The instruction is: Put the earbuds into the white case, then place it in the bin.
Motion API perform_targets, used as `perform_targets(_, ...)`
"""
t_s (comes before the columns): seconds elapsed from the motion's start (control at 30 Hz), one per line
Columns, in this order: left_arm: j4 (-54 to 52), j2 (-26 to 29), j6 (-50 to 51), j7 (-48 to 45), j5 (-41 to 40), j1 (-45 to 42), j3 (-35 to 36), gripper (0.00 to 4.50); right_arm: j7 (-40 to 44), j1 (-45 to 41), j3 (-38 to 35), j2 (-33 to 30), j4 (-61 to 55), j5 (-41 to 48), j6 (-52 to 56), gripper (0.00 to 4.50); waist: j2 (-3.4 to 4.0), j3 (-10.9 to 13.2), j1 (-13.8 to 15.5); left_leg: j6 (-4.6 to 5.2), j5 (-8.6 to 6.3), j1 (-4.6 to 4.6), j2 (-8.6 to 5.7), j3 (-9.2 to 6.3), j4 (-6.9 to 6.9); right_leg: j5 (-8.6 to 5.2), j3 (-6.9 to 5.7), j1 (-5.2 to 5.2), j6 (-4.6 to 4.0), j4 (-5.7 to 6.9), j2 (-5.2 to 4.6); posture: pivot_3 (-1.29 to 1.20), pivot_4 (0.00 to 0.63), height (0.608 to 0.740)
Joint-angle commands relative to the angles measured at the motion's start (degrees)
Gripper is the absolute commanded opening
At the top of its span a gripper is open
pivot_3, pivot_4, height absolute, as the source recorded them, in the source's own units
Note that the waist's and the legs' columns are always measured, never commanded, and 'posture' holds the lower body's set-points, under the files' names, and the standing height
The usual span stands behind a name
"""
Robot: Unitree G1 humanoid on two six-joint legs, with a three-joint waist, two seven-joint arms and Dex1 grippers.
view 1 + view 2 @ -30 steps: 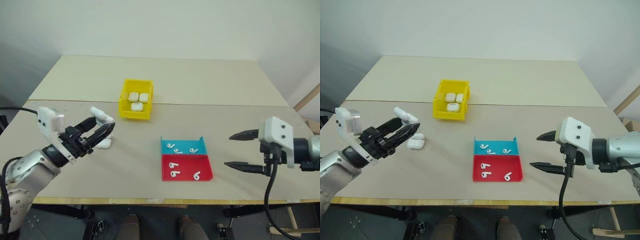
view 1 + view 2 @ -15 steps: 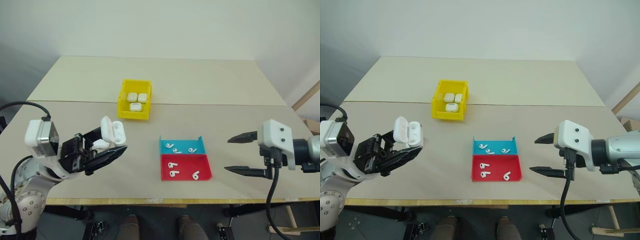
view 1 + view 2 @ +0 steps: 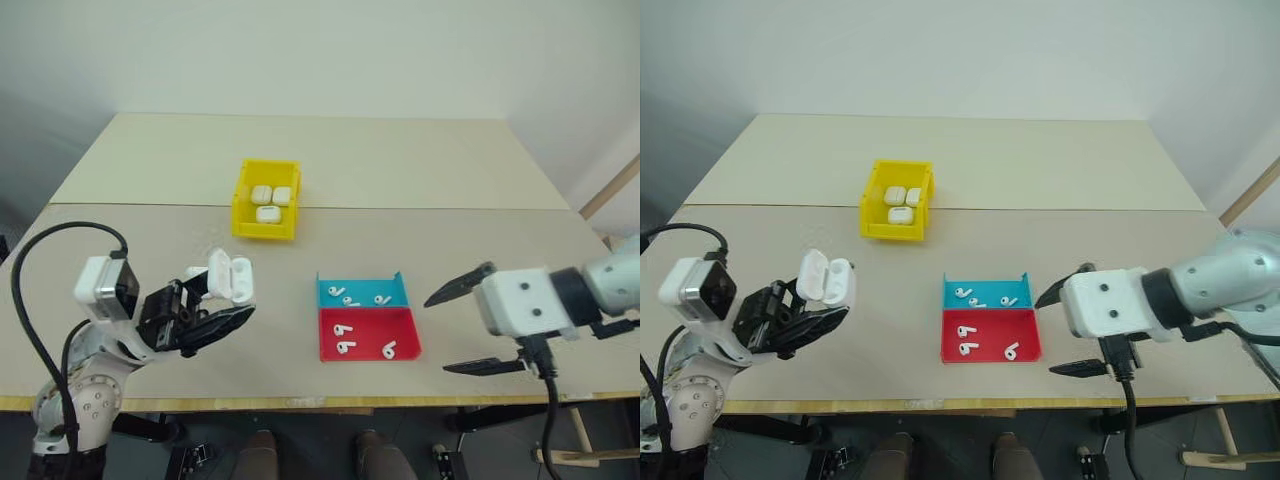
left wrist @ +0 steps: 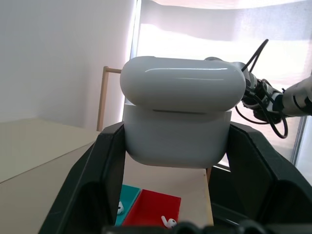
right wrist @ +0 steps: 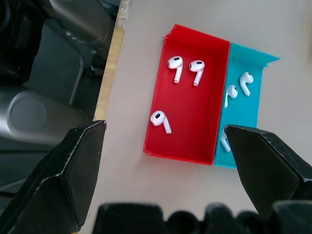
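White case (image 3: 228, 277), lid flipped up, is sitting clamped in the left pincer (image 3: 215, 305), raised over the tabletop's (image 3: 400, 170) left front area. Earbuds (image 5: 175, 66) are lying in the red tray (image 3: 368, 335) and the blue tray (image 3: 362, 291), which are touching each other. Right pincer (image 3: 468, 325) is hovering just right of the trays, fingers spread wide, gripping nothing. Yellow bin (image 3: 267, 199) is sitting farther back, holding three closed cases.

Your white case (image 3: 229, 278) sits lid-open above the table; 6 earbuds (image 3: 347, 334) fill both trays; the bin (image 3: 266, 199) holds 3 cases.
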Motion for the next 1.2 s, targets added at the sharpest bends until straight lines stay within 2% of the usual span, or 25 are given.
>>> perform_targets(0.03,0.6,0.2,-1.1,-2.7,0.7,-1.8,-0.2,2.8,3.4,-6.1,7.5,2.9,0.1,-5.9,-3.0,4.5,0.0,0.0,0.0,0.0,0.0,0.0,0.0,0.0,0.0,0.0,0.0,-0.01,0.0,0.0,0.0,0.0,0.15,0.74)
perform_targets(0.23,1.9,0.3,-1.4,-5.5,1.6,-1.9,0.2,2.8,7.7,-13.3,16.5,8.4,1.8,-13.5,-6.2,4.5,0.0,0.0,0.0,0.01,-0.01,-0.13,-0.01,-0.01,-0.01,0.04,0.0,-0.13,-0.06,0.03,0.0,0.0,0.15,0.74)
perform_targets(0.43,0.9,-0.3,-1.3,-5.3,1.6,-1.7,0.4,2.8,8.3,-16.8,22.9,14.2,3.9,-21.0,-8.0,4.5,0.0,0.0,0.0,0.01,0.0,-0.11,-0.01,-0.02,0.01,0.04,0.0,-0.15,-0.07,0.1,0.0,0.0,0.15,0.74)
perform_targets(0.8,-2.3,-0.2,-3.0,-5.6,4.0,-0.5,-0.6,2.8,9.9,-19.0,27.0,19.8,4.0,-24.9,-5.9,4.5,0.0,0.0,0.1,0.01,0.0,-0.1,-0.01,-0.05,0.01,0.05,-0.01,-0.14,-0.09,0.14,0.0,0.0,0.15,0.74)
perform_targets(1.07,-2.3,-0.2,-3.3,-5.3,4.5,-0.1,-0.4,2.8,11.3,-18.3,30.2,20.6,6.6,-29.3,-14.3,4.5,0.0,0.0,0.1,0.01,0.0,-0.09,-0.01,-0.05,0.01,0.05,-0.02,-0.15,-0.09,0.16,0.0,0.0,0.15,0.74)
perform_targets(1.2,-2.9,-0.3,-3.8,-4.5,5.0,0.8,-0.3,2.8,9.5,-17.4,31.2,21.4,8.5,-33.0,-16.6,3.61,0.0,0.0,0.0,0.01,0.0,-0.08,-0.01,-0.05,0.02,0.05,-0.02,-0.15,-0.09,0.18,0.01,0.0,0.15,0.74)
